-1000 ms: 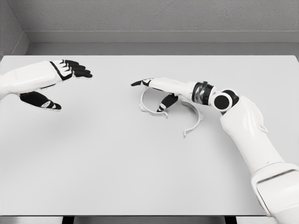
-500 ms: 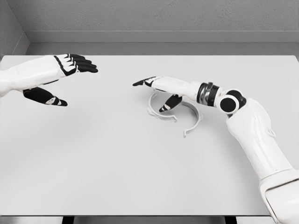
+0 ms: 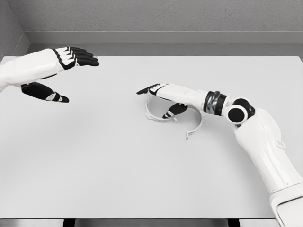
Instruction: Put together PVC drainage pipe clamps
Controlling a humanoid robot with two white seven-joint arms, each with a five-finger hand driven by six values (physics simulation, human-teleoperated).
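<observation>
A: Starting at the left, what do you see?

B: The left hand (image 3: 54, 71) is raised above the far-left part of the white worktop (image 3: 118, 165), well apart from the clamp pieces. Its black fingers (image 3: 83, 56) are stretched out and its thumb hangs below them, spread apart. It holds nothing.

A: And toward the middle?

B: Two white clamp pieces lie on the worktop. The left clamp half (image 3: 158, 116) is a curved ring section lying flat. Just to its right is the right clamp half (image 3: 198, 124), an arc with a small tab at its near end. The two look close together, perhaps touching at the far side, but the hand hides that spot.

A: Which hand?

B: The right hand (image 3: 165, 97), reaching in from the right, is directly over the left clamp half. Its forefinger points left past the ring, and its thumb dips down inside the ring's curve.

A: Is it gripping the ring?

B: I cannot tell; fingers look loosely parted.
</observation>
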